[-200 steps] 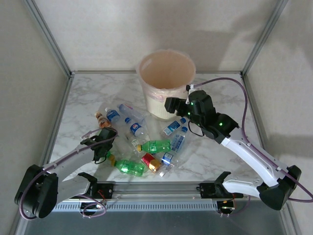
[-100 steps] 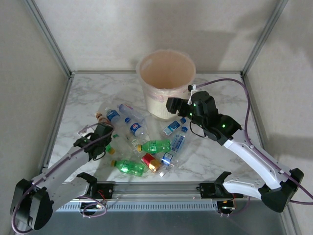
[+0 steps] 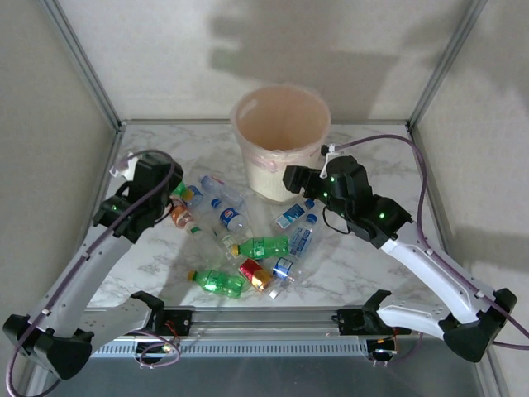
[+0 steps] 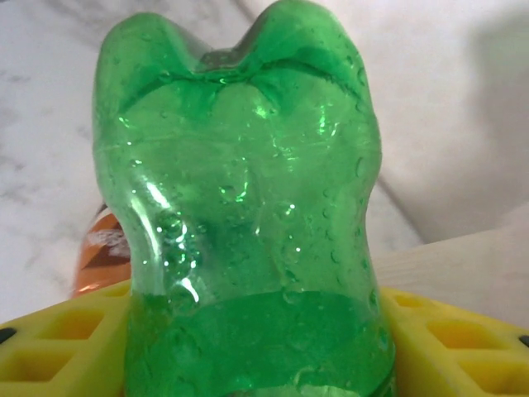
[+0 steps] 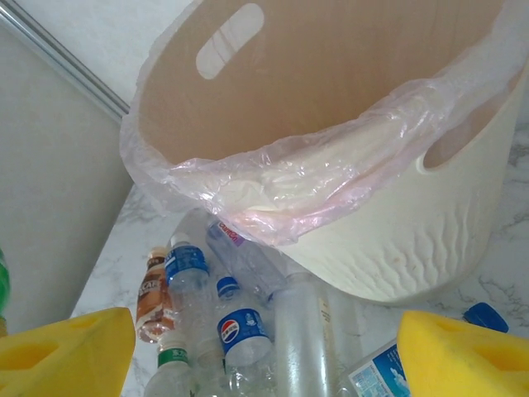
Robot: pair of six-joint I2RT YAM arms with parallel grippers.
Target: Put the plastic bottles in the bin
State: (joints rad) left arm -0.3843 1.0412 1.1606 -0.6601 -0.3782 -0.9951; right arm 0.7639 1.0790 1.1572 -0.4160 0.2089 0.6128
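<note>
Green bottle (image 4: 248, 215) pinched in the left pincer (image 3: 173, 192) (carry step, seemingly); next, swing it rightward over the bin (image 3: 238, 124); right pincer (image 5: 264, 351) spread.

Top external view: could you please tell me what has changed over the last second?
The left gripper closed on a green bottle, lifted it and swung toward the far left. The open right gripper, the bin and the other bottles stayed roughly put.
</note>
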